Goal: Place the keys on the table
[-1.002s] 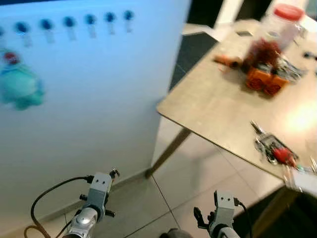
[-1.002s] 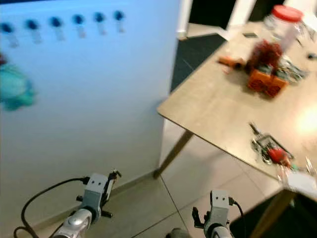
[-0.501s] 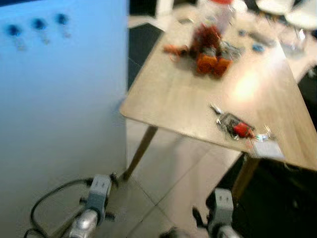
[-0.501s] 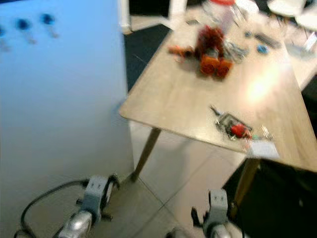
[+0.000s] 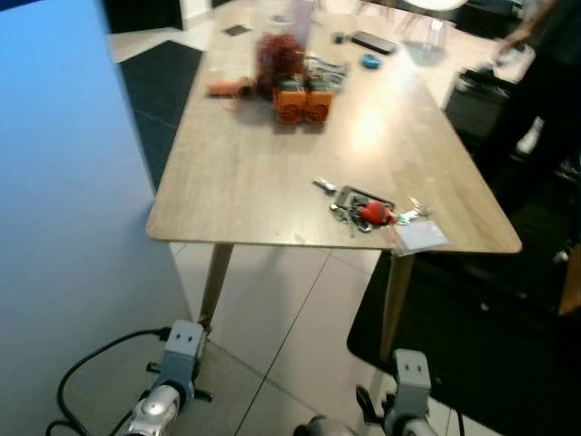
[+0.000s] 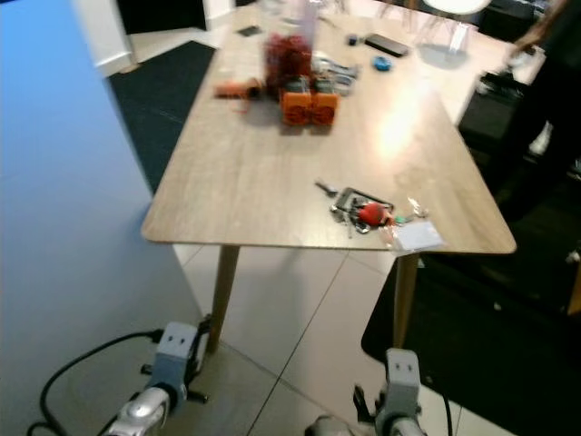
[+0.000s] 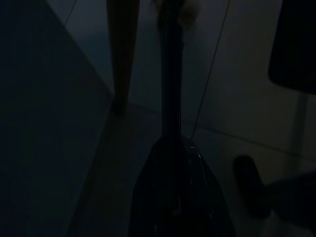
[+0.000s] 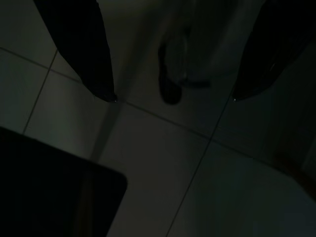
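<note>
A: What's new vs. a sec ago?

B: The whole robot turned. The blue wall (image 5: 64,182) used to take up most of the view; now it's just on the left side. The table (image 5: 254,182) is in the middle now. The things didn't move, the cam did.

A: OK. Where are the keys?

B: The keys (image 5: 368,211) w/ a red tag lie flat on the table, near the front edge, over by the robot's right corner. A pale card (image 5: 419,236) is just beside them, right at the edge.

A: Anything holding them?

B: No. Both arms hang low over the floor tiles, well apart from the keys. The left gripper (image 7: 170,10) has its fingers pressed together into one dark bar. There's a small pale bit at the tip, too dark to say what. The right gripper (image 8: 173,98) has its fingers spread wide w/ nothing between.

A: So, job done?

B: Prob not yet, b/c the left gripper is shut on something small, still to be put on the table. Turning to face the table looks like bringing it there to place it.

A: Other stuff?

B: Orange things (image 5: 302,102) at the far end, well apart from the keys. A person (image 5: 545,64) stands at the far right.
</note>
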`<state>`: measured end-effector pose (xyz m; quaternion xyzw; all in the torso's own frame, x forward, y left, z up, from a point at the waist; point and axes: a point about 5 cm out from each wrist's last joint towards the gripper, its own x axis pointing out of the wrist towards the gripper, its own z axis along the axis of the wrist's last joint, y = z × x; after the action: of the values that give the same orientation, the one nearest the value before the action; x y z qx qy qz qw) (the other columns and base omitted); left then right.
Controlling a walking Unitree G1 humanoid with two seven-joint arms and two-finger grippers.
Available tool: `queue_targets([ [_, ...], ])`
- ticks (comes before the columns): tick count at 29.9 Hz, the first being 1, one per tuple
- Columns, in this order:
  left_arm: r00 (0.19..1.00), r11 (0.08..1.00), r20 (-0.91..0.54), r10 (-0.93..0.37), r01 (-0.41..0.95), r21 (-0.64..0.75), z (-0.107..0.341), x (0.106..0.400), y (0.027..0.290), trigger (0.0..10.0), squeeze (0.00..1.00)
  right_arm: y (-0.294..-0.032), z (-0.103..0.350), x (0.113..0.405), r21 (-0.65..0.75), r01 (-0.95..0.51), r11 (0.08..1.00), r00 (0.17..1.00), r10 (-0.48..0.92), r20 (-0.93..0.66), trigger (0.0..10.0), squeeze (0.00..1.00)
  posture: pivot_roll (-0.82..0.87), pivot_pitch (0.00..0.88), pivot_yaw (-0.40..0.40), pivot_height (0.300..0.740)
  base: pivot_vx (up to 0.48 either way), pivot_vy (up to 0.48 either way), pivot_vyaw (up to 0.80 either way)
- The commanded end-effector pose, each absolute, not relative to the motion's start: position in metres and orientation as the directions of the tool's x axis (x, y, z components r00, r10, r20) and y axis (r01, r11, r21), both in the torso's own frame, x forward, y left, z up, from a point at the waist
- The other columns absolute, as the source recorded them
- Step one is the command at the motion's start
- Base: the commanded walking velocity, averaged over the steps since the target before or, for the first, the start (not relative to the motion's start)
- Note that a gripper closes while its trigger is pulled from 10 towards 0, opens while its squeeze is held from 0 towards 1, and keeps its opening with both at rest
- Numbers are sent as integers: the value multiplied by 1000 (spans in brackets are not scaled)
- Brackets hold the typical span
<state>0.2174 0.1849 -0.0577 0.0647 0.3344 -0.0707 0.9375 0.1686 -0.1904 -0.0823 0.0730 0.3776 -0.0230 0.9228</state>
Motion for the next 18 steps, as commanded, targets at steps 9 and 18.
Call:
queue_targets([
  [9,744,992,-667,-33,108,72,-66,204,192,10000,0,-188,-85,164,113,75,991,693,30,-720,10000,0,52,64,-41,740,0,0,0],
  [18,744,991,-668,-30,109,77,-66,204,192,10000,0,-181,-86,163,77,-40,996,680,84,-728,10000,0,57,66,-46,740,0,0,356],
])
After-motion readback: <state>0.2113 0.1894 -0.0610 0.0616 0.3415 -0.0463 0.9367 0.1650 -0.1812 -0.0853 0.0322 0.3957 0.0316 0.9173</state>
